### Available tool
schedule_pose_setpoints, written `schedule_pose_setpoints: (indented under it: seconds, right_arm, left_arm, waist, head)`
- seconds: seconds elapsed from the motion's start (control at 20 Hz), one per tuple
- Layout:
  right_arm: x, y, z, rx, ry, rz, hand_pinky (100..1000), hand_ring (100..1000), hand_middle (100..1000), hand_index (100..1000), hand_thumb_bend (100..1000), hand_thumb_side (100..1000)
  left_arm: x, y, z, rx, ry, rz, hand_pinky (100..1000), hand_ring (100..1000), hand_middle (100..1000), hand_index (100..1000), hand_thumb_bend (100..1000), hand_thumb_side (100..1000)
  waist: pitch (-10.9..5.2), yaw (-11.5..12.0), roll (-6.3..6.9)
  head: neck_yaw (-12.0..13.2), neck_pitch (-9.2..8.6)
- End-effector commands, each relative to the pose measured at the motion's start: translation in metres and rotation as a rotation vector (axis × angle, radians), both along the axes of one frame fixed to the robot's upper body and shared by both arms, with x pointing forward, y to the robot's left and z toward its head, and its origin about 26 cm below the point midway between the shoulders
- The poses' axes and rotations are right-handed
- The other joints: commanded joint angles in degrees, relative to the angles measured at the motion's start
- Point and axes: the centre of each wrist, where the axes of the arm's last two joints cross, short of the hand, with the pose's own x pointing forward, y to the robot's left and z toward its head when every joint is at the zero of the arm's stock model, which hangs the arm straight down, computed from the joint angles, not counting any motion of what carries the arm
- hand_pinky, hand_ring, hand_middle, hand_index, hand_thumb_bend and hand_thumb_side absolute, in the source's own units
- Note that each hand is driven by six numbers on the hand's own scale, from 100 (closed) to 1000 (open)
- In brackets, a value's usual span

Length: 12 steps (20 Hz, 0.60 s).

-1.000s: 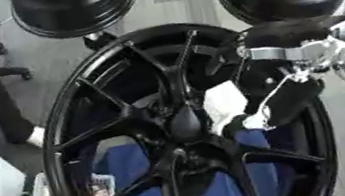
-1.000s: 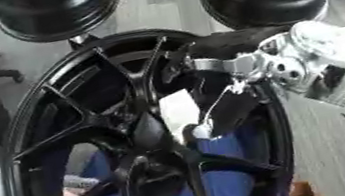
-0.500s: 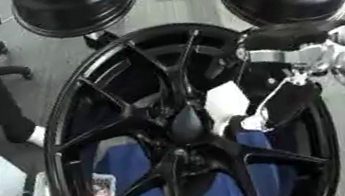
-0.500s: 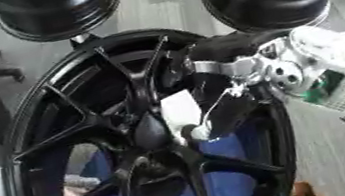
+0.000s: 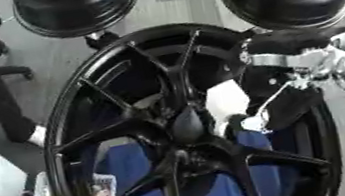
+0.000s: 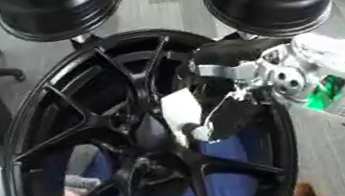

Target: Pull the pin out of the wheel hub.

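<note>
My right hand [image 5: 288, 105] reaches in from 3 o'clock across the black wheel hub [image 5: 182, 123]. Its fingers [image 5: 250, 123] pinch something small and white, presumably the pin [image 5: 227, 102], just right of hub centre. Left hand unseen.

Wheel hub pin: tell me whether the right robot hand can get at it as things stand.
Probably yes: the right robot hand is already at the wheel hub, beside a white piece; no spoke crosses between. The pin itself isn't clearly discernible.

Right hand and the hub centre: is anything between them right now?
In the left eye view a white block-like piece sits between the right hand and the hub centre, beside the hub; the pin itself cannot be made out.
</note>
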Motion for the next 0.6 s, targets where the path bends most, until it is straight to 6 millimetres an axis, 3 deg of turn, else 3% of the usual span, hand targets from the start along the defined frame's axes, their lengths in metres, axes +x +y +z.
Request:
schedule_pose_setpoints:
  seconds: [0.05,0.35,0.4,0.6]
  right_arm:
    - [0.0003,-0.0091,0.0065,-0.027,0.082,-0.094,867,810,692,716,271,291]
    - [0.0003,-0.0102,0.005,-0.021,0.083,-0.096,867,810,692,716,271,291]
    - [0.0004,-0.0103,0.0053,-0.019,0.08,-0.097,853,748,595,628,205,290]
    - [0.0009,-0.0122,0.0077,0.006,0.043,-0.112,846,726,556,588,190,291]
  left_arm:
    - [-0.0049,0.0014,0.0108,0.002,-0.04,0.002,645,668,544,799,100,635]
    - [-0.005,0.0013,0.011,0.002,-0.041,0.002,645,668,544,799,100,635]
    - [-0.0049,0.0014,0.0108,0.001,-0.04,0.002,645,667,541,799,100,639]
    - [-0.0045,0.0015,0.0101,-0.006,-0.036,0.003,645,667,540,799,100,640]
  waist:
    - [-0.9,0.07,0.22]
    - [-0.89,0.1,0.21]
    - [-0.9,0.09,0.21]
    - [-0.99,-0.04,0.23]
  head:
    - [0.0,-0.76]
    - [-0.03,-0.75]
    - [0.03,-0.75]
    - [0.18,-0.71]
